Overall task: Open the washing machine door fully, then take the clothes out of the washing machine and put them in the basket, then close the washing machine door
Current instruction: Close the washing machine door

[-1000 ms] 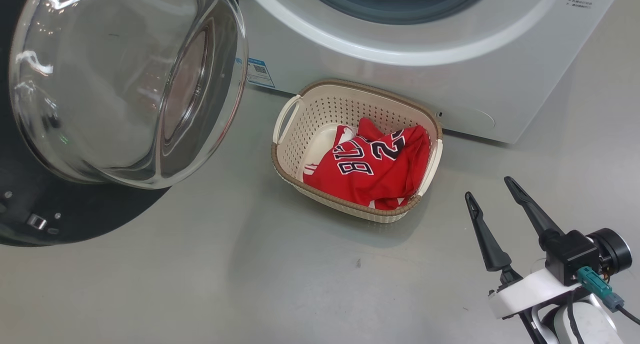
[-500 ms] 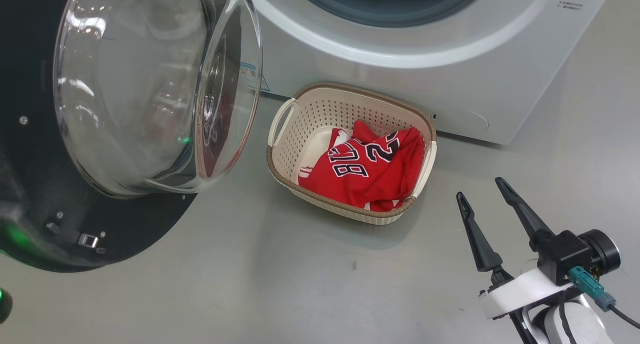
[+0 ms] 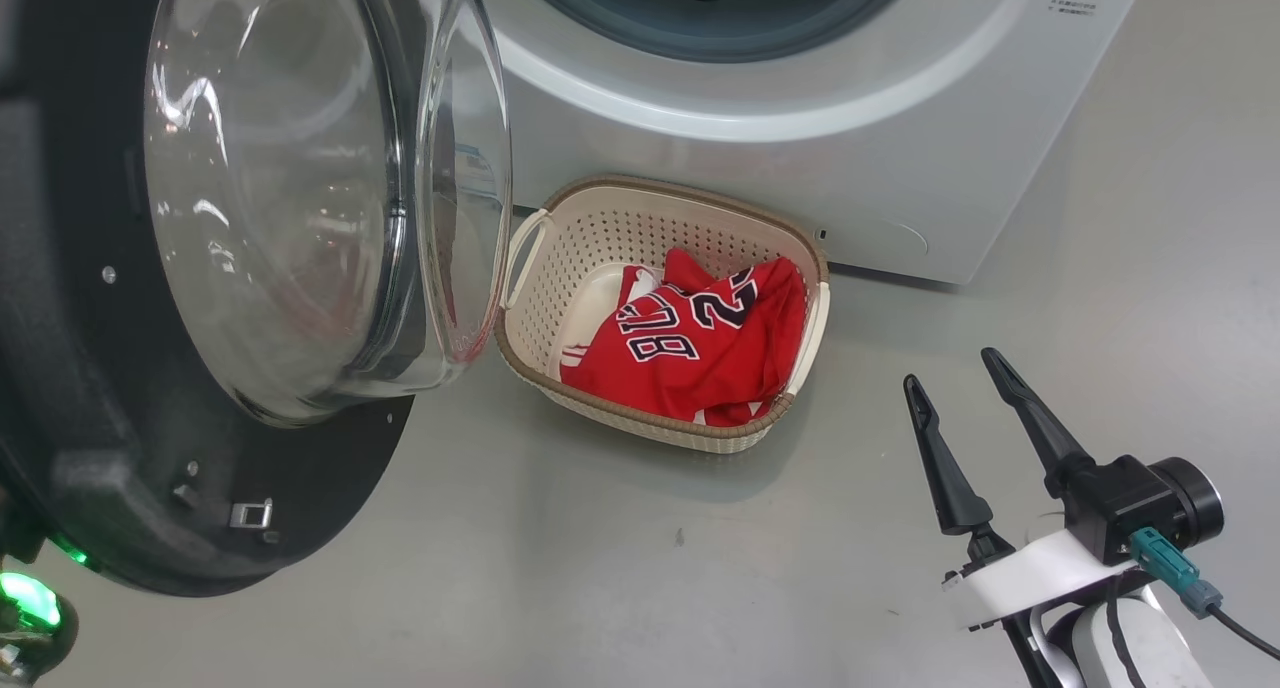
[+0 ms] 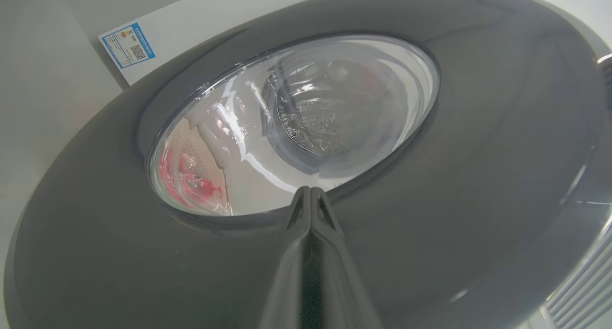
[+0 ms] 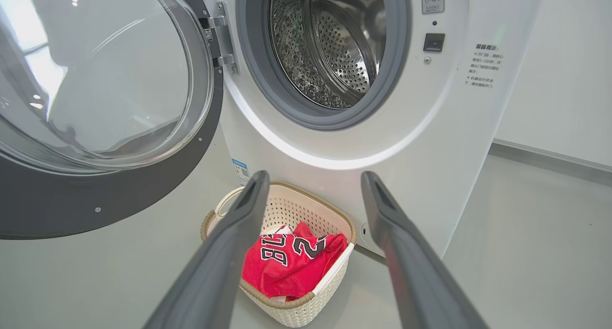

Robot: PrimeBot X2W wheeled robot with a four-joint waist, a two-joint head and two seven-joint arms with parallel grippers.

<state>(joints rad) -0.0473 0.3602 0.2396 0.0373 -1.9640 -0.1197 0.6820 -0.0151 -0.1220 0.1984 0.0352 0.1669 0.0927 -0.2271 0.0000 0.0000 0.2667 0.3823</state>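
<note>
Our left claw (image 4: 311,191) has its fingers pressed together, tips against the outer face of the door (image 3: 290,208) at the edge of its glass. We judge this is a blunt point for pushing, since nothing there needs gripping. The door stands partly open on its hinge. Our right claw (image 3: 950,370) hangs spread wide and empty over the floor (image 3: 600,568), apart from the door. The clothes (image 3: 700,348) lie in the basket (image 3: 640,420), set on the floor just beside the washing machine (image 3: 800,158), below its opening. The drum (image 5: 330,47) looks empty, so only closing seems left.
</note>
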